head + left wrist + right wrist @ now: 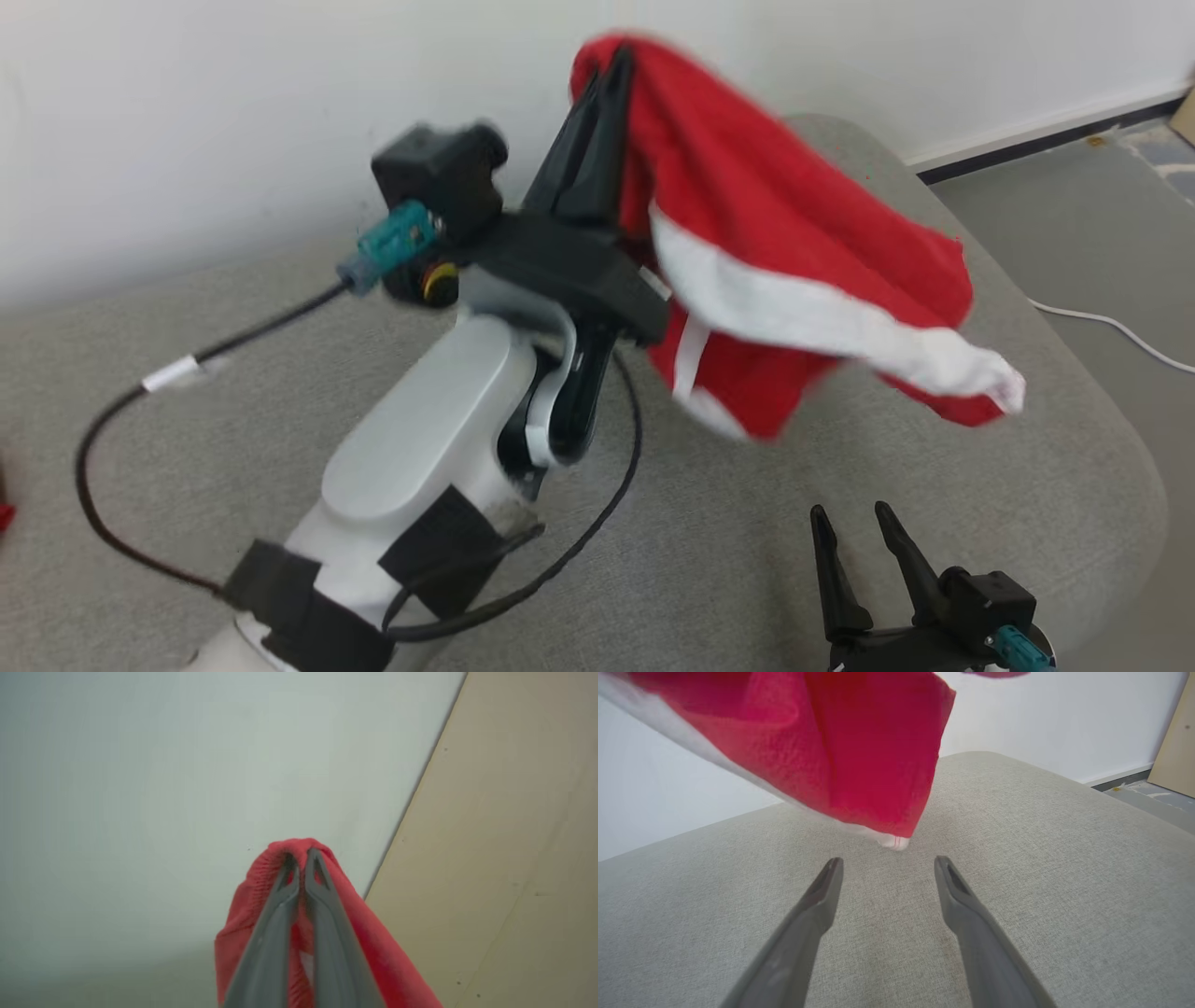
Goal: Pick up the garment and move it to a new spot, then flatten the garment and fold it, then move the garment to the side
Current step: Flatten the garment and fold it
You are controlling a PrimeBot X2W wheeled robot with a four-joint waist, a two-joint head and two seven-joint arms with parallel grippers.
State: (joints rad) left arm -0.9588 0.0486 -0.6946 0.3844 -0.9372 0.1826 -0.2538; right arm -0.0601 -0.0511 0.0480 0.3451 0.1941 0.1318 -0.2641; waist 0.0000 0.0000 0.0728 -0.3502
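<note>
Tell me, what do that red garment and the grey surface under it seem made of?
The red garment looks like soft matte knit cloth: it drapes limply and shows a ribbed edge. The grey surface seems woven upholstery fabric, matte, by its fine speckled weave.

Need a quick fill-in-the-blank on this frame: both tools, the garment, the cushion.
1. The left tool is ____ on the red garment.
2. The right tool stands ____ and holds nothing.
3. The garment hangs in the air ____ the grey cushion.
4. The band across the garment is ____ in colour.
Missing words: shut; open; above; white.
</note>
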